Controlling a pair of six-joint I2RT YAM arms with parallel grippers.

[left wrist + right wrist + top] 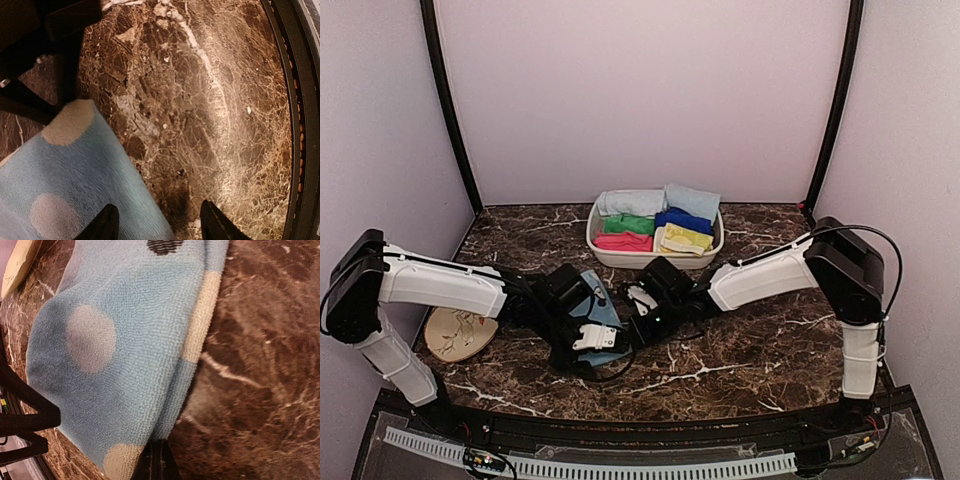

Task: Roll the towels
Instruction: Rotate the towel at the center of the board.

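A medium blue towel with pale cream round spots (603, 312) lies folded on the marble table between both arms. My right gripper (159, 456) is shut, pinching the folded edge of this spotted towel (125, 355). My left gripper (159, 227) is open and stands across the spotted towel's (70, 175) long edge. Its left fingertip (104, 224) is over the cloth and its right fingertip is over bare marble. In the top view the left gripper (598, 340) and right gripper (638, 300) meet at the towel. A pale blue towel (692, 199) lies rolled in the basket.
A white basket (620, 258) at the back middle holds several rolled towels in green, pink, dark blue and yellow. A round beige plate (460, 332) with a drawing lies at the left beside the left arm. The table's black front rim (295, 120) runs close by.
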